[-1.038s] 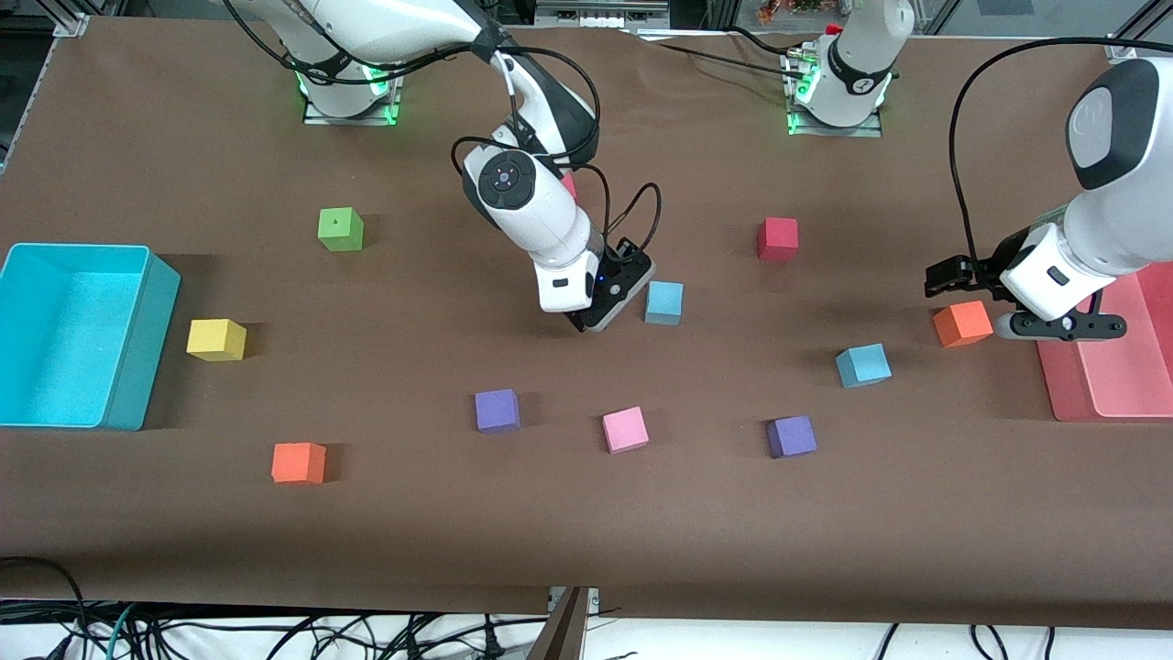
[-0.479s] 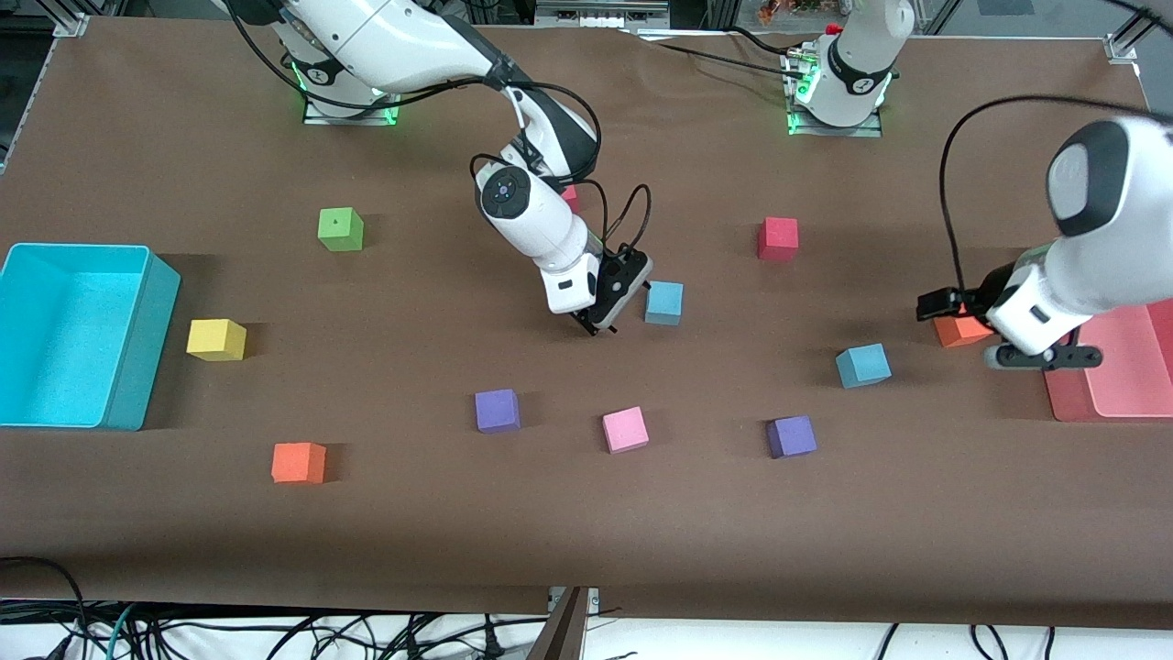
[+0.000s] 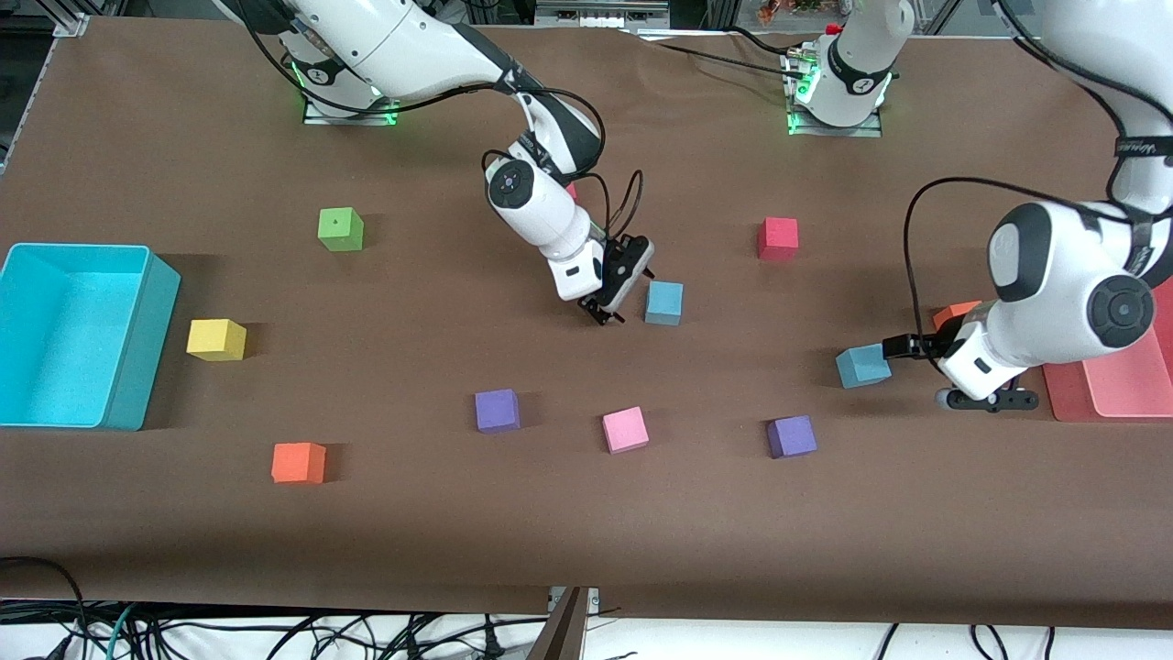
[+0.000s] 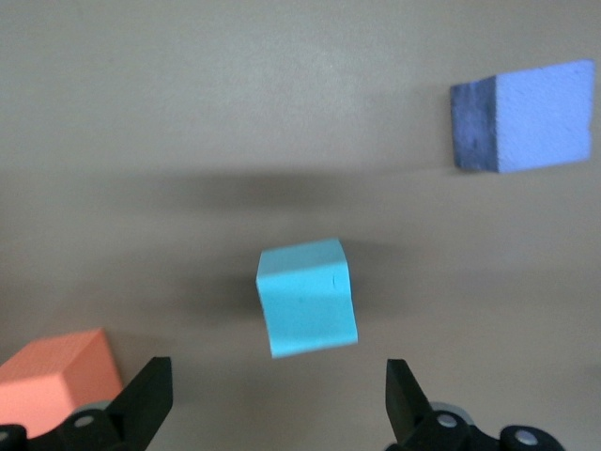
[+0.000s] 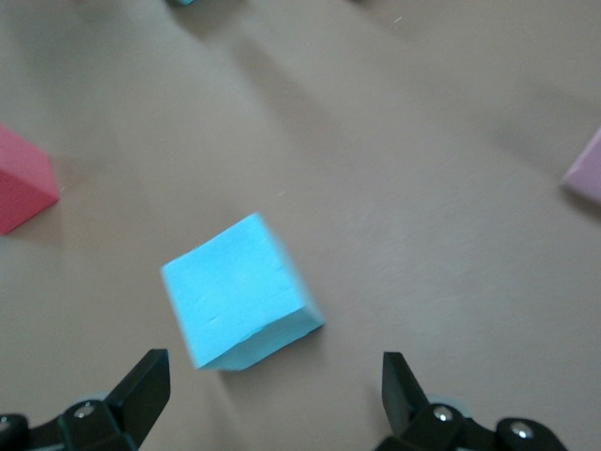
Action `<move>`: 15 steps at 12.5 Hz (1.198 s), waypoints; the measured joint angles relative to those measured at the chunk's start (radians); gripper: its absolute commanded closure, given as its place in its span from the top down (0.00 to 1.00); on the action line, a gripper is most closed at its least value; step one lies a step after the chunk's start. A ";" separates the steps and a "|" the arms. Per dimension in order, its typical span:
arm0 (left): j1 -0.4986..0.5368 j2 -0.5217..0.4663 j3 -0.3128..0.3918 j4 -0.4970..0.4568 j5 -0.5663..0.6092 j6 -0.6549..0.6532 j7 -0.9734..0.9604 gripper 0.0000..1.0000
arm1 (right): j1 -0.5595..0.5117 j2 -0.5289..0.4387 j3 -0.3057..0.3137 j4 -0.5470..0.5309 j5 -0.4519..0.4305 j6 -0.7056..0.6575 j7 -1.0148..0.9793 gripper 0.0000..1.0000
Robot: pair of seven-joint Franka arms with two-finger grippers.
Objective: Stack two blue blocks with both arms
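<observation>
Here, two Franka arms work over a brown table (image 3: pixel 586 532) strewn with foam cubes. The right gripper (image 3: pixel 612 307), reaching in from the right arm's base, hangs low just beside one blue block (image 3: pixel 663 302) near the middle of the table, on the side toward the right arm's end. Its jaws stand wide apart and hold nothing; in the right wrist view the block (image 5: pixel 241 291) lies on the table between and ahead of the two black fingers (image 5: pixel 141 390), touching neither.

The left gripper (image 3: pixel 948 371) hovers well above the table near the second blue block (image 3: pixel 862 366), which sits toward the left arm's end and nearer the front camera than the first. Its jaws are also spread wide and empty. In the left wrist view that block (image 4: pixel 307 296) rests ahead of the gap between the fingers (image 4: pixel 146 399), with an orange cube (image 4: pixel 58 374) close by one finger and a purple cube (image 4: pixel 522 115) farther off.

The two blue blocks lie well apart, each flat on the table, neither stacked. Around them sit a red cube (image 3: pixel 777 238), a pink cube (image 3: pixel 625 429), a green cube (image 3: pixel 340 228) and a yellow cube (image 3: pixel 216 339). A cyan bin (image 3: pixel 137 339) stands at the right arm's end, a pink tray (image 3: pixel 1113 385) at the left arm's.
</observation>
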 measured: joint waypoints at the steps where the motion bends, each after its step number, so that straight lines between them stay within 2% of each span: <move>1: 0.001 0.031 0.000 0.000 -0.001 0.032 -0.001 1.00 | -0.002 -0.002 0.015 -0.029 0.000 0.027 0.000 1.00; 4: 0.002 0.110 0.001 -0.002 -0.088 0.077 -0.002 1.00 | -0.004 -0.009 0.036 -0.107 0.000 0.100 -0.020 0.99; 6: 0.003 0.136 0.001 -0.008 -0.106 0.097 -0.002 1.00 | -0.005 -0.010 0.039 -0.125 0.000 0.113 -0.039 0.98; 8: 0.004 0.140 0.001 -0.020 -0.107 0.106 -0.002 1.00 | -0.007 -0.010 0.039 -0.126 0.000 0.117 -0.049 0.95; 11: 0.005 0.144 0.002 -0.029 -0.107 0.114 -0.016 1.00 | -0.008 -0.010 0.039 -0.126 0.000 0.130 -0.055 0.95; 15: -0.009 0.147 0.001 -0.044 -0.097 0.128 -0.086 0.99 | -0.007 0.014 0.044 -0.142 0.000 0.228 -0.056 0.96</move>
